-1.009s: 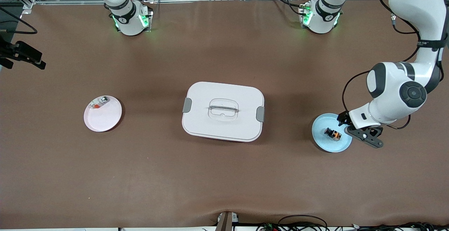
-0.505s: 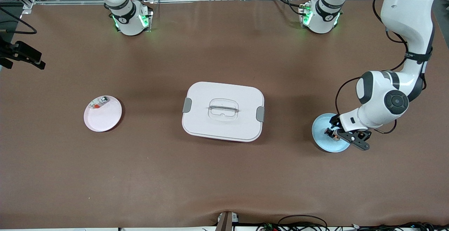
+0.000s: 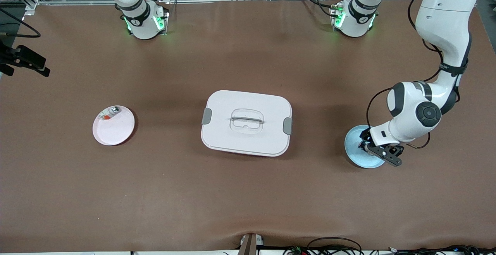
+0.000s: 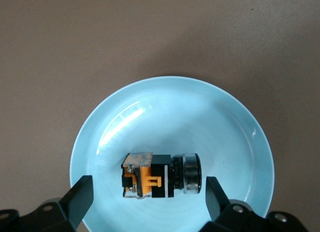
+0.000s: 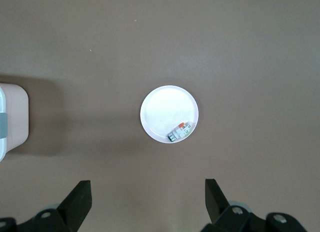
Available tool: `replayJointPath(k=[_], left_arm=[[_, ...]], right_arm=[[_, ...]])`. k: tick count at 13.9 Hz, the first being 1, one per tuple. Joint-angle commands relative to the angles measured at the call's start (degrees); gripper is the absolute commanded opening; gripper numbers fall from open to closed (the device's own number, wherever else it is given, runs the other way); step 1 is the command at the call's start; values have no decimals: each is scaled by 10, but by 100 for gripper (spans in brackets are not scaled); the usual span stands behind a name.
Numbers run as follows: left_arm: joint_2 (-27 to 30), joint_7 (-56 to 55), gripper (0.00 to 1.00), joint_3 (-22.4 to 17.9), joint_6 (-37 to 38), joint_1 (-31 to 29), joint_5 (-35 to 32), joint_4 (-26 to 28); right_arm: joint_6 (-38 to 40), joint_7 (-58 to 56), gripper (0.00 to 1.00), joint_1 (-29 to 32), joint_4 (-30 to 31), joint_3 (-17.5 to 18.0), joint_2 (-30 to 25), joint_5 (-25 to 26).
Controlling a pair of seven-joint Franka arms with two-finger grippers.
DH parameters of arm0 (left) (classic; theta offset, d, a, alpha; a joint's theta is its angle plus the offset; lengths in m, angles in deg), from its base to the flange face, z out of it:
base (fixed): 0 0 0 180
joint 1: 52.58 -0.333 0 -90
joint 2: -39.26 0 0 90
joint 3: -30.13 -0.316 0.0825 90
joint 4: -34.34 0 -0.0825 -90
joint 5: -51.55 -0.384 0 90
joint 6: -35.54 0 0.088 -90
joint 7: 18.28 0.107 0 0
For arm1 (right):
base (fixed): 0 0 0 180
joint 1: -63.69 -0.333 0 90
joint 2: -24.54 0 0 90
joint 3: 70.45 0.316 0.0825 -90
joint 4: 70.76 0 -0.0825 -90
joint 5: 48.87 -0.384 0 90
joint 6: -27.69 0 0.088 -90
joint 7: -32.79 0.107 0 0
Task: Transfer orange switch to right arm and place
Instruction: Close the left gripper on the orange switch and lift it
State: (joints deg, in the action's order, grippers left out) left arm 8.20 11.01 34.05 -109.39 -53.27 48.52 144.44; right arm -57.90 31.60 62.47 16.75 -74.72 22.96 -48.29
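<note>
Left end effector (image 4: 147, 204) spread astride orange switch (image 4: 160, 175) — mid blue plate (image 4: 240, 122)

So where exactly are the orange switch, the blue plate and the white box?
orange switch (image 4: 150, 181): left wrist view, its orange-and-black body.
blue plate (image 4: 200, 117): left wrist view, bare inner surface.
white box (image 3: 232, 104): front view, its lid.

The blue plate (image 4: 240, 122) looks glossy and smooth, with bright reflections. The orange switch (image 4: 160, 176) looks like plastic. The brown table cover (image 3: 248, 193) is matt.

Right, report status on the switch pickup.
Left gripper open, straddling orange switch on blue plate. Right gripper open, high over pink plate. Nothing obstructing.
</note>
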Motion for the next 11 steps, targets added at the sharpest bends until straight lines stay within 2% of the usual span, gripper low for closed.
replayJointPath(k=[1, 11], left_arm=[[-3, -4, 98, 4, -14, 0, -2, 7], [-24, -1, 94, 9, -47, -2, -3, 10]], right_arm=[[6, 0, 100, 11, -14, 8, 6, -1], [9, 1, 100, 11, -14, 8, 6, 0]])
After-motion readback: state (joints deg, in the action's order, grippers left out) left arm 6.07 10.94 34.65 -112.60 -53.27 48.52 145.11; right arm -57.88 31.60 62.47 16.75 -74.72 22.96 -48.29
